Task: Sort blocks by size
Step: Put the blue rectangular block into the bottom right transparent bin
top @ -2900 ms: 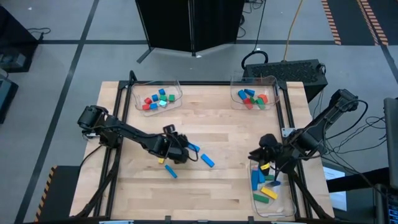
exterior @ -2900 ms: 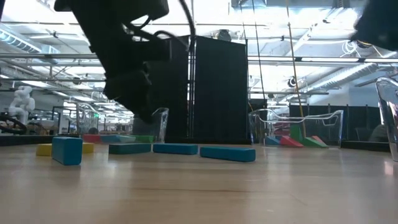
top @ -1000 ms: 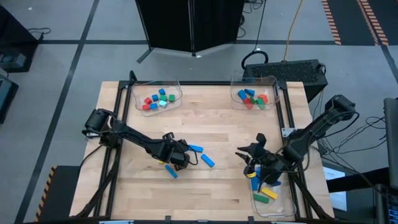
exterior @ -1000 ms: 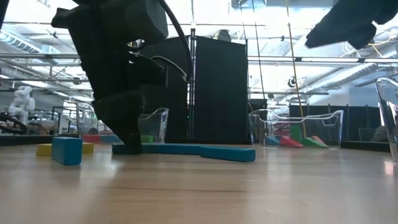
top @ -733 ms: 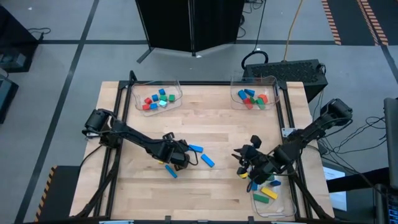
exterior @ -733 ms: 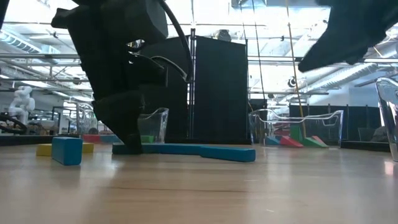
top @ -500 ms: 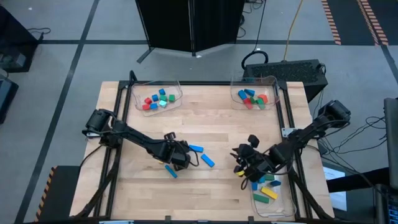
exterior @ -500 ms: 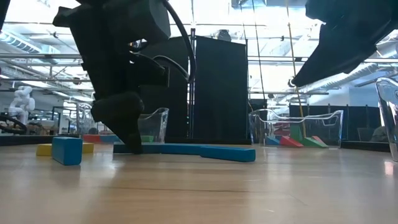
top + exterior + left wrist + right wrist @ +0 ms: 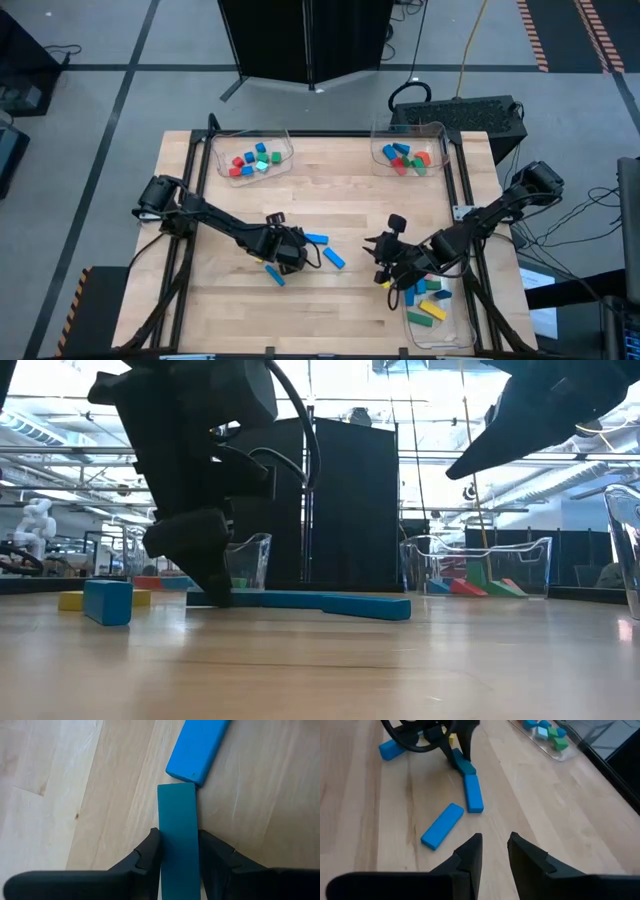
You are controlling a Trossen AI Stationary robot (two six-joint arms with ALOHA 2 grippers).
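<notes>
right end effector (image 9: 383,262) now farther over pale wood table (image 9: 350,200), fingers apart; left end effector (image 9: 285,256) clamped on teal bar (image 9: 177,840)

The table (image 9: 340,200) carries one tray (image 9: 252,152) at eleven o'clock, another (image 9: 410,150) at one o'clock, and a third (image 9: 432,312) at five o'clock, each holding blocks. Loose blocks (image 9: 333,258) lie near the centre, with the left gripper (image 9: 290,253) at their nine o'clock and the right gripper (image 9: 385,262) at their three o'clock.
</notes>
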